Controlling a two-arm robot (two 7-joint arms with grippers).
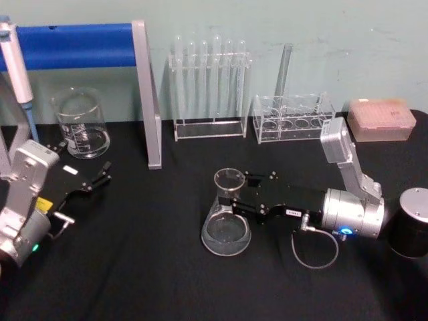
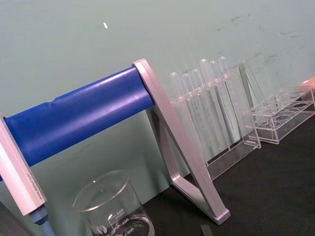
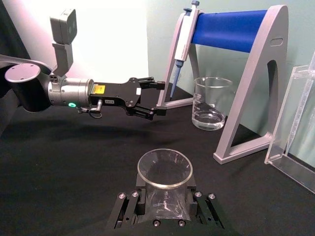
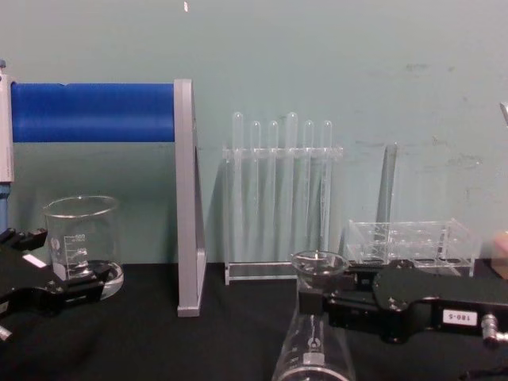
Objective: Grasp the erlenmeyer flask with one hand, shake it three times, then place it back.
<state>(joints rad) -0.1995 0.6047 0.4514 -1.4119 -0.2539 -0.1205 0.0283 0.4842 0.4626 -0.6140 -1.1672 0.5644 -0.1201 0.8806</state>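
Head view, lower centre, nearest: flask (image 1: 226, 224), upright on table (image 1: 147, 267) with its wide base flat on the black cloth. Right gripper (image 1: 229, 198): reaches in from lower right and clamps the narrow neck from both sides, just under the flared rim. Looks like a firm hold on the glass. Probably grips that high so the rim blocks any slip and the heavy base can swing freely in the shake. No lift to see yet. Could equally be the moment after grasping or after setting down. Inside the flask: a pale ring at the bottom, perhaps a little clear liquid, hard to tell.

Lower right edge: black joint with a grey cap, part of the right arm itself, so worth minding on a wide swing.

Left edge, mid-height: left gripper (image 1: 105, 174), jaws spread wide, nothing held, well apart from the flask. Seems parked out of the shaking path.

Farther back, upper left: beaker (image 1: 81, 125), a shallow layer of clear liquid in the bottom. Beside it, stand (image 1: 144, 87) with a blue bar and a pipette (image 1: 15, 63) hung on it.

Upper centre, by the wall: tube rack (image 1: 208, 87), a row of upright tubes, apparently empty. To its right, low rack (image 1: 294, 119), one tall tube standing in it, other holes vacant. Upper right: pink tip box (image 1: 381, 119), lid on.
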